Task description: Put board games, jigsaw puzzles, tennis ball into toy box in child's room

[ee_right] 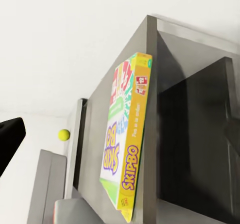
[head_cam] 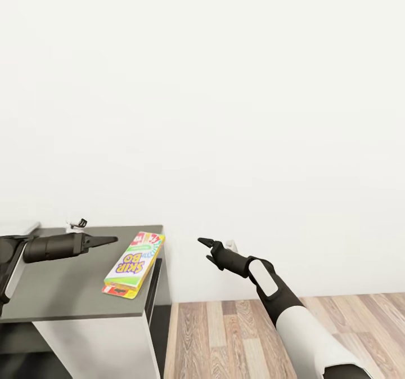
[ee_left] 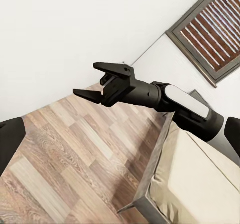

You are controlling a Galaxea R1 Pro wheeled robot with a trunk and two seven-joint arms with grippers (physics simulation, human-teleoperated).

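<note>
Left gripper (head_cam: 107,239): slim black fingers spread wide with a clear gap between them, holding nothing, poised above the dark grey top of a low white-sided cabinet (head_cam: 62,294), just short of the game box. Right gripper (head_cam: 206,242): hovering over open wood-plank floor (head_cam: 225,334), well apart from the cabinet; seen from the left wrist camera (ee_left: 95,81), its two black fingers stand spread and empty.

Task object: a thin flat rectangular board game box (head_cam: 135,257) with a yellow edge and a busy green, purple and red "Skip-Bo" cover. It lies flat, cover up, along the cabinet's right edge, its near end short of the front edge. Its long axis runs from the near edge towards the wall, tilted a little to the right; the title reads upside down from the head camera. The right wrist camera shows its yellow spine (ee_right: 131,159) and a small yellow-green tennis ball (ee_right: 63,134) farther off.

Handling, as judged: light, rigid cardboard with a smooth printed skin likely to slip. Lying flat, it offers little to pinch from above; a long edge gives the best purchase across its thin dimension.
</note>
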